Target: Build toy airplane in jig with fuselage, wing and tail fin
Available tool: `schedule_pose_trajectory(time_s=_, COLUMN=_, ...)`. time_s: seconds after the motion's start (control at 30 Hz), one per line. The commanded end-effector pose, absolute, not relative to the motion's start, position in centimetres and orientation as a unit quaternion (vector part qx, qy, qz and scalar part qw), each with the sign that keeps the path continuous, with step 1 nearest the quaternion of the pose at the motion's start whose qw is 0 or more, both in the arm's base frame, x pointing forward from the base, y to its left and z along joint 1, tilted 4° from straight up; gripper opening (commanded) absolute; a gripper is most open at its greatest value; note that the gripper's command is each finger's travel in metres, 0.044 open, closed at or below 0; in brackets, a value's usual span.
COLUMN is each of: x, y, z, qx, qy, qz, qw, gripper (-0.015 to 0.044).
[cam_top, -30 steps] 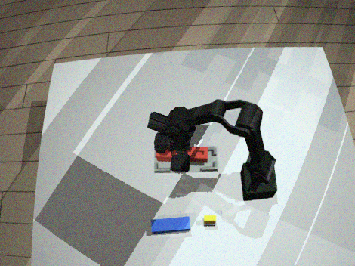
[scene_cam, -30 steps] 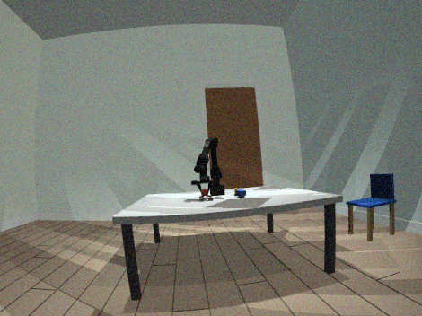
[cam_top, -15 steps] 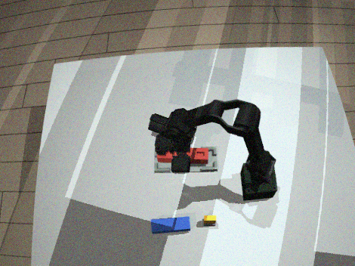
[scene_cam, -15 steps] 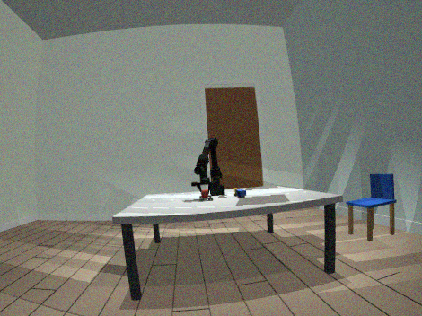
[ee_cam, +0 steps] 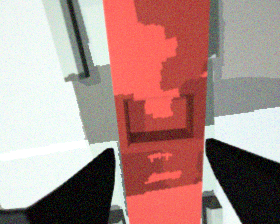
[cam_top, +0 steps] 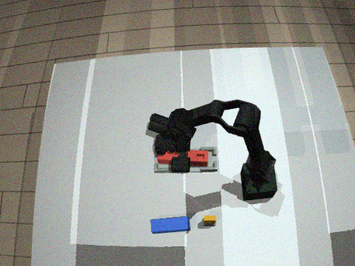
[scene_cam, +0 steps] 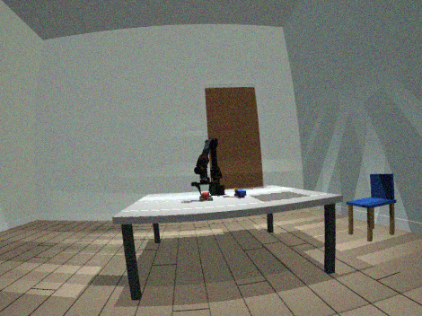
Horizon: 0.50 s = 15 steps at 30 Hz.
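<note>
table: I see a white top on dark legs
jig: grey, mid-table
wing: blue, flat, near edge
fin: yellow, just beside wing
arm base: right of jig

At centre frame in the top view, the red fuselage lies lengthwise in the grey cradle, a rectangular socket open on its upper face. Toward the lower edge, the flat blue wing and small yellow tail fin rest apart on the table.
</note>
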<state>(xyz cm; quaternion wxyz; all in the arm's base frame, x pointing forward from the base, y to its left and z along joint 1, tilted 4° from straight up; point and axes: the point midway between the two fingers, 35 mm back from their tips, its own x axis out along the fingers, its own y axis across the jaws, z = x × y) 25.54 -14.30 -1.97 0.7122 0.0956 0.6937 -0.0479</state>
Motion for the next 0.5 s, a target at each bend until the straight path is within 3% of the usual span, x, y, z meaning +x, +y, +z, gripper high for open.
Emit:
schedule_pose_trajectory(time_s=0.0, x=25.5, y=-14.3, z=-2.0, qx=0.095, qy=0.694, qz=-0.048, qw=0.712, gripper=0.0371)
schedule_pose_trajectory(time_s=0.1, x=25.5, y=-14.3, z=-2.0, qx=0.095, qy=0.694, qz=-0.048, qw=0.712, gripper=0.044)
schedule_pose_trajectory(time_s=0.37, x=25.6, y=-14.4, z=-1.7, qx=0.095, qy=0.694, qz=-0.048, qw=0.712, gripper=0.044)
schedule_pose_trajectory(time_s=0.47, x=25.9, y=-14.9, z=2.3, qx=0.095, qy=0.694, qz=-0.049, qw=0.712, gripper=0.044)
